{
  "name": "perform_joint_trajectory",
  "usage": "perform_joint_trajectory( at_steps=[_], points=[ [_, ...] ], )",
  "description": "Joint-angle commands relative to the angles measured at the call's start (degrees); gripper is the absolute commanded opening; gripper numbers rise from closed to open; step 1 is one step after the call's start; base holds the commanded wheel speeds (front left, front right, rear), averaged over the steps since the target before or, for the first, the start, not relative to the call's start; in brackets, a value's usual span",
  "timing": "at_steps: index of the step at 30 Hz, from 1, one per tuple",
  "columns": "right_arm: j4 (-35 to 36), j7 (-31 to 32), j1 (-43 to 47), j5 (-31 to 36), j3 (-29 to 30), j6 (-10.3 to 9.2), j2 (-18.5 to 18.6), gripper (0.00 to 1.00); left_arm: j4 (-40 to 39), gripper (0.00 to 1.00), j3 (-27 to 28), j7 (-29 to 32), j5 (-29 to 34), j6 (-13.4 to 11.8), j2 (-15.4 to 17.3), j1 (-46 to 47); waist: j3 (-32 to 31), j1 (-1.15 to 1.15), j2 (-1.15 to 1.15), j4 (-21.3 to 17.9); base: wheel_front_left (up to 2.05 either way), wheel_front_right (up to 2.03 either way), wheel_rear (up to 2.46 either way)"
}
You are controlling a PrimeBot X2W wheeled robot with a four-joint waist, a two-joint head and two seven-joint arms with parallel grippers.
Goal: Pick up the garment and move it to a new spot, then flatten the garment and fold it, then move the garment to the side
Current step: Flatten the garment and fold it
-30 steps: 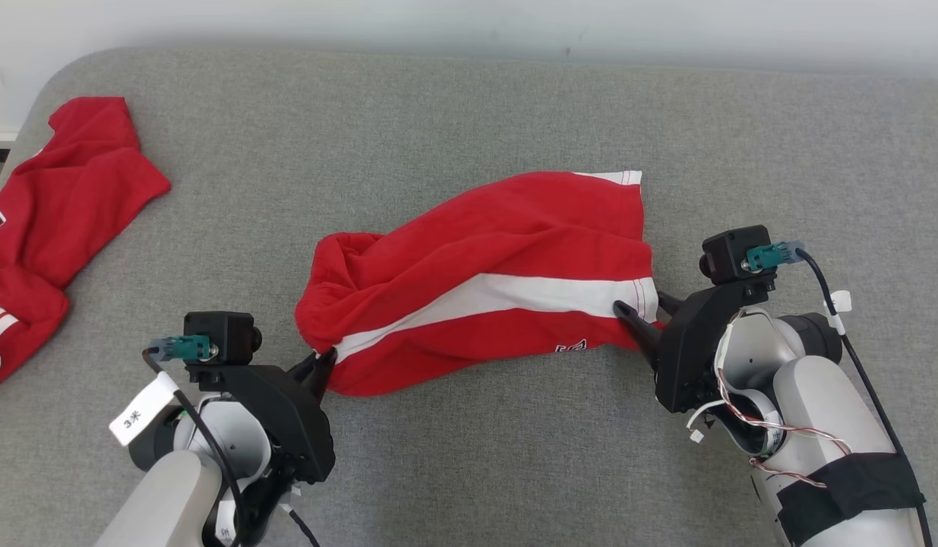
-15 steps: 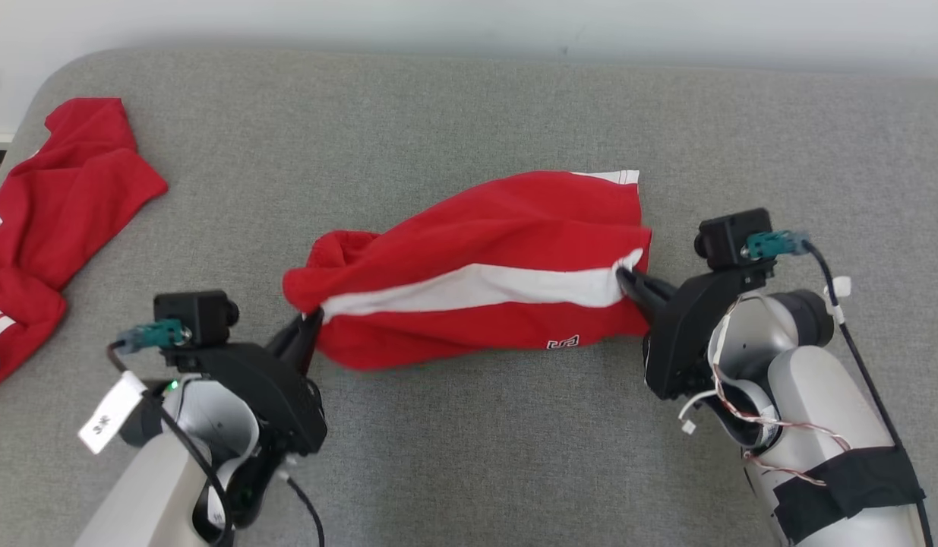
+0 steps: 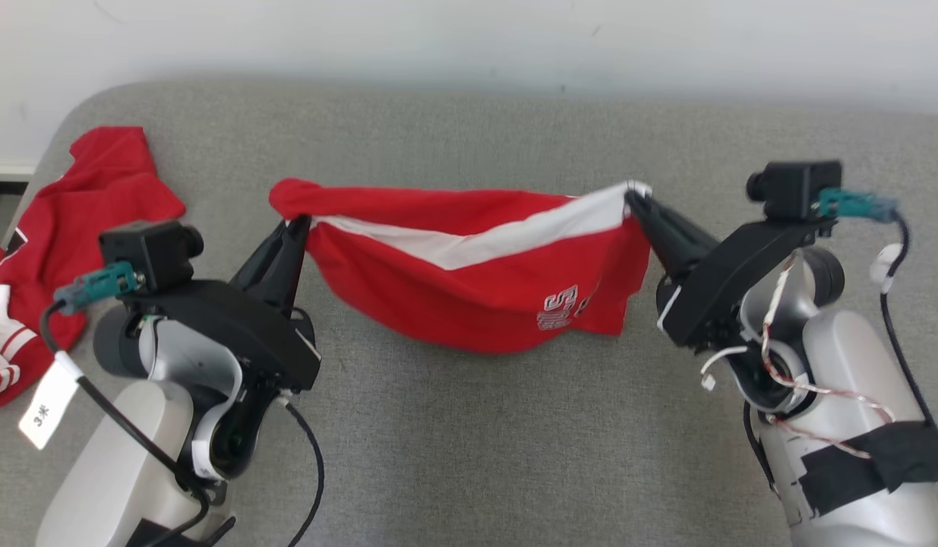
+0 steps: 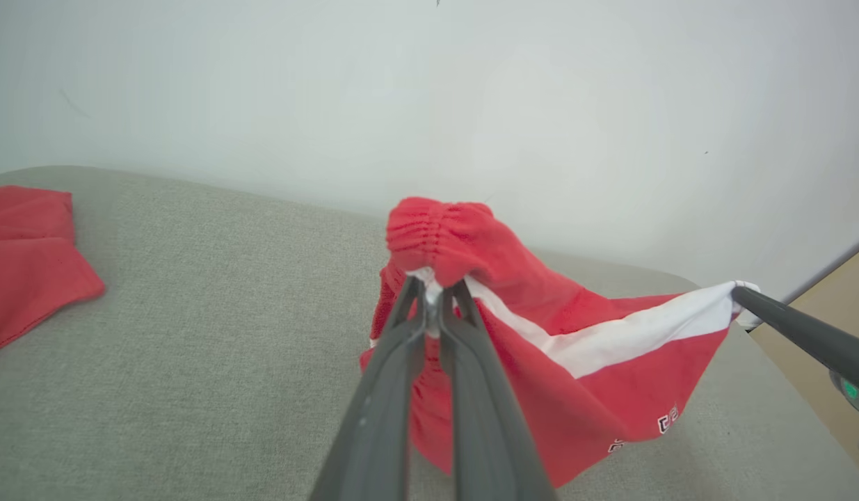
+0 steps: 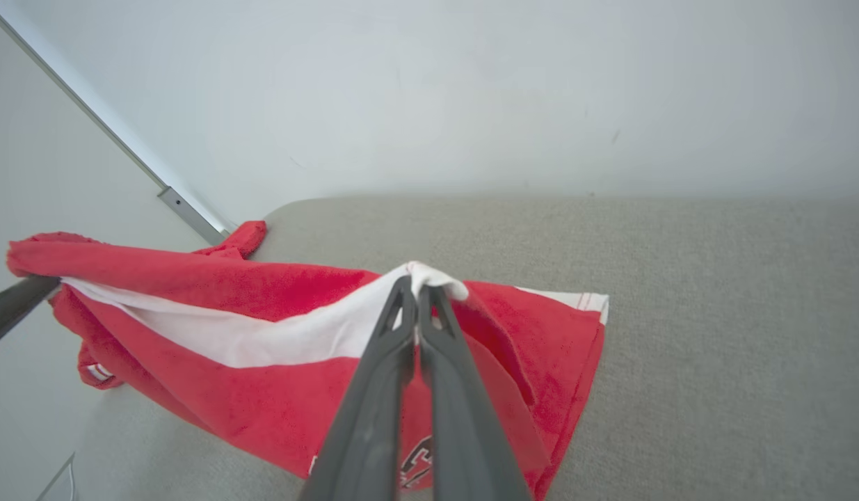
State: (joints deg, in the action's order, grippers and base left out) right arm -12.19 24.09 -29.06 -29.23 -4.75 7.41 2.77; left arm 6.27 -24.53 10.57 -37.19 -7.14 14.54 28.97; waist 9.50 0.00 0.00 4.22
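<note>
The left gripper point(image 3: 298, 222) is pinched closed, its two dark fingers pressed together on the gathered waistband end of the red garment point(image 3: 484, 304). The right gripper point(image 3: 634, 197) is likewise clamped tight, its two fingers nipping the white hem corner at the other end. Between the two grippers the one held garment hangs stretched above the middle of the grey pad point(image 3: 469, 456), top edge taut and red body sagging toward the pad. I cannot tell whether its lowest fold touches the pad. One white stripe point(image 3: 469, 241) runs along it, and one white printed mark point(image 3: 556, 308) sits low on its right part. A second red garment point(image 3: 112, 190) lies crumpled at the pad's far left corner, well apart from the held one. One white wall point(image 3: 469, 38) rises behind the pad's far edge.
</note>
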Motion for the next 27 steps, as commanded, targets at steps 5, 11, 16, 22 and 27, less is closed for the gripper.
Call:
perform_joint_trajectory(
  at_steps=[5, 11, 16, 22, 27],
  points=[
    [4.25, -3.53, -3.75, -5.29, 0.82, 0.16, 0.25, 0.00, -2.44, 0.00, 0.95, 0.68, -1.28, -0.93, -1.35, 3.89, -2.19, 0.00, 0.00, -0.04, 0.00, 0.00, 0.00],
    [7.40, -2.65, -8.10, -5.64, 1.56, 0.16, 0.26, 0.00, -1.75, 0.00, 1.97, -0.93, -1.06, -1.96, -3.47, 8.51, -2.61, 0.00, 0.00, -0.52, 0.00, 0.00, 0.00],
    [7.07, -2.79, -13.54, -3.60, 2.26, 0.16, 0.23, 0.00, 1.00, 0.00, 3.12, -2.61, -1.01, -2.35, -5.32, 13.77, -1.18, 0.00, 0.00, -1.11, 0.00, 0.00, 0.00],
    [1.66, -3.07, -21.01, -6.22, 3.31, 0.16, 0.20, 0.00, 4.87, 0.00, 2.24, -2.99, 1.04, -2.54, -6.62, 20.72, 3.30, 0.00, 0.00, -1.63, 0.00, 0.00, 0.00],
    [-4.88, -5.07, -31.20, -5.95, 1.67, 0.16, 0.23, 0.00, 9.86, 0.00, 1.86, -4.51, 1.85, -1.18, -7.84, 28.37, 8.91, 0.00, 0.00, -2.10, 0.00, 0.00, 0.00]
  ],
)
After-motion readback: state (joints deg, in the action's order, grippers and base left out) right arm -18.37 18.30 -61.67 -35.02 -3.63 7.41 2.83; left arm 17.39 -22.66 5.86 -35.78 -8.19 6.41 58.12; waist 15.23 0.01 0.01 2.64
